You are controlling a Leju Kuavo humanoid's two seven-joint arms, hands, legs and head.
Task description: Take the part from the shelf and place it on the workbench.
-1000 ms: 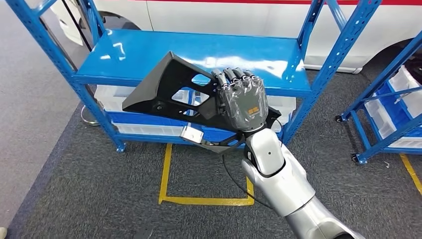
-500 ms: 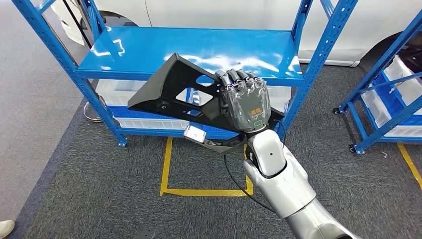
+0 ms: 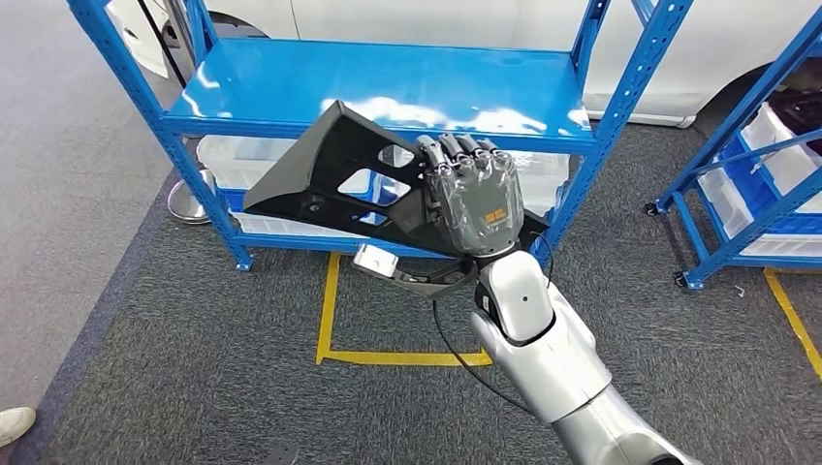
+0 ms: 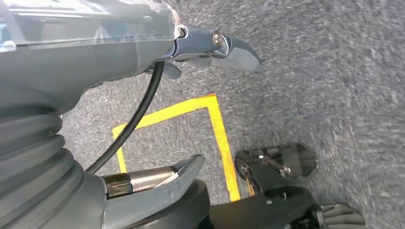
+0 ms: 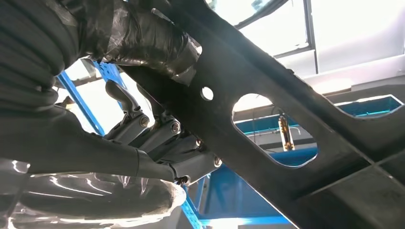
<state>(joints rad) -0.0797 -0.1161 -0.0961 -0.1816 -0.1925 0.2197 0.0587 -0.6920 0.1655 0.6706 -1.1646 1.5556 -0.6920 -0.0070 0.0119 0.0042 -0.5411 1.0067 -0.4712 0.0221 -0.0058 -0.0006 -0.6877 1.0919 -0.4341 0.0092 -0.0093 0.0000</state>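
— Head view, starting at the fingers (image 3: 456, 150): what are they doing?

— Dark fingers of the right hand (image 3: 472, 203) are curled over one end of a flat black triangular part with cut-out windows (image 3: 334, 174). The hand grips it firmly, and the part is held in the air in front of the blue metal shelf unit (image 3: 388, 87), its broad end pointing to the robot's left.

— And from the right wrist?

— Same grip seen close: fingers (image 5: 162, 136) wrapped against the black part (image 5: 305, 124), whose round hole and oblong opening show blue shelving through them.

— The left hand?

— The left hand (image 4: 138, 90), seen from its wrist camera, holds nothing; its grey thumb (image 4: 157, 179) and a fingertip stand apart above grey carpet (image 4: 310, 71) and a corner of yellow floor tape (image 4: 219, 129).

— Any containers?

— Translucent white plastic bins (image 3: 233, 160) sit on the lower level of the blue shelf unit; their contents cannot be made out. More pale bins (image 3: 775, 145) rest in a second blue rack (image 3: 737, 194) at the robot's right, contents likewise unclear.

— Beyond that?

— A white vehicle body (image 3: 465, 19) stands behind the shelf, and a light shoe (image 3: 15, 424) shows at the carpet's edge.
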